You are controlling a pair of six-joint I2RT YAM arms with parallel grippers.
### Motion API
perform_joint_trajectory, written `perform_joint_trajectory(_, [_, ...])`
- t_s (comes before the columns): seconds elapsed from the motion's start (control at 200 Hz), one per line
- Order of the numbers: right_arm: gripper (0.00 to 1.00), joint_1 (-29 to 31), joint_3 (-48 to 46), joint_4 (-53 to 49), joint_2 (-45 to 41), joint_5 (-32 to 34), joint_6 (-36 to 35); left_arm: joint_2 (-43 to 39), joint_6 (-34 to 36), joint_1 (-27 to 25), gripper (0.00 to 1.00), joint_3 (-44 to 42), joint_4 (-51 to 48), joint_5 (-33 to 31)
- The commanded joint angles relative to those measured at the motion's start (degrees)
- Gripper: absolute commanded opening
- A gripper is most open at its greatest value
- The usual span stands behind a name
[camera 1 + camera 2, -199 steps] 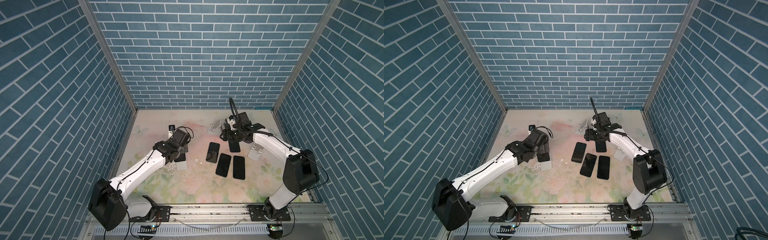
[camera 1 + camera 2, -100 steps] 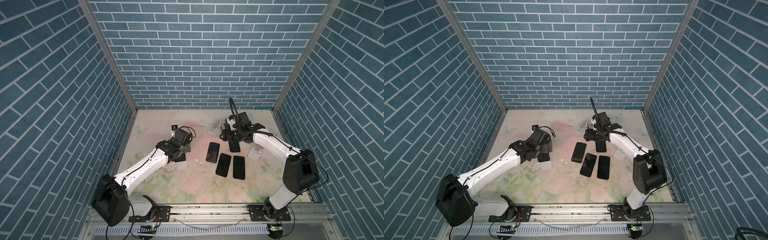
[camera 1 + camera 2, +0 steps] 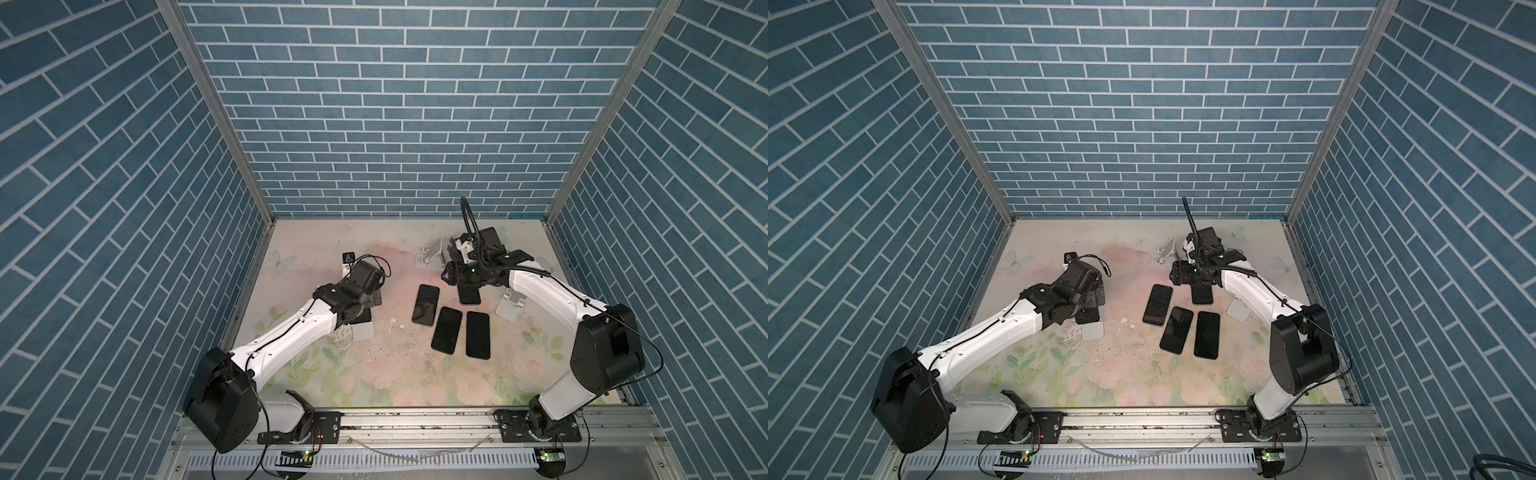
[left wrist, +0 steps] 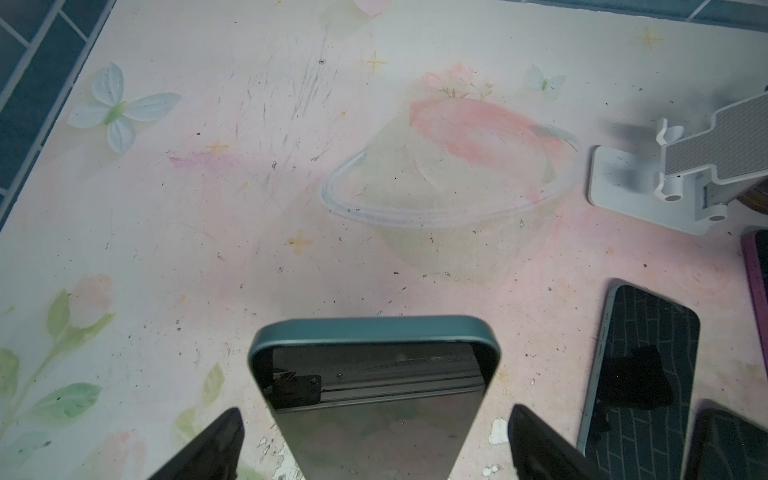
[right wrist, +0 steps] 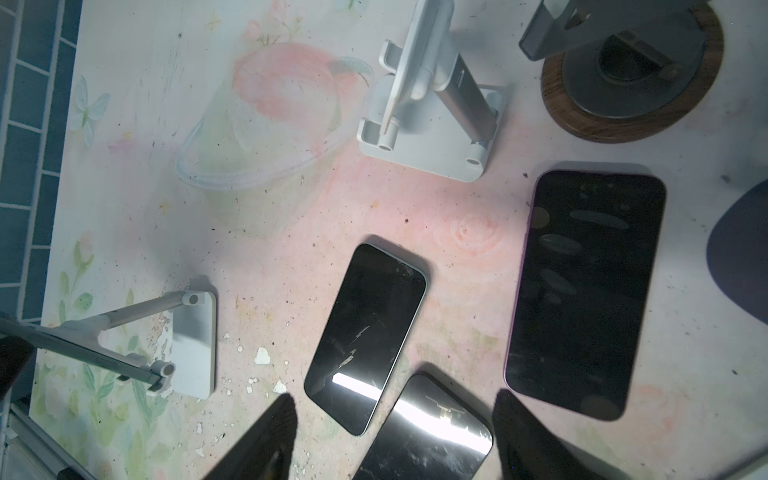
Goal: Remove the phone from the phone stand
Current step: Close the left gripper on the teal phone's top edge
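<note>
Blue brick-patterned walls (image 3: 395, 124) enclose a scuffed pastel floral mat (image 3: 374, 374), with an aluminium rail (image 3: 415, 424) along the front.

Five phones: four flat phones (image 3: 426, 304) near the right claw (image 5: 395, 419), one teal phone (image 4: 374, 374) inside the left claw (image 4: 376, 415). Four stands (three white stands (image 5: 428, 124), one wood-based stand (image 5: 631, 83)).

Beyond the teal phone (image 4: 374, 365) I have bare floral mat (image 4: 208, 216) to pass over freely, but on its right-arm side flat dark phones (image 4: 640, 361) lie near and a white folding stand (image 4: 648, 183) rises farther back.
</note>
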Motion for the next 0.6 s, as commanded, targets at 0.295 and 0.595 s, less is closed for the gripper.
perform_joint_trajectory(0.295, [0.76, 0.1, -2.3, 1.7, -0.9, -0.5, -0.1, 0.4, -0.3, -0.2, 1.0, -0.8, -0.6, -1.9])
perform_joint_trajectory(0.595, [0.76, 0.1, -2.9, 2.4, -0.9, -1.0, 0.1, 0.3, -0.4, -0.3, 1.0, -1.4, -0.2, -1.7])
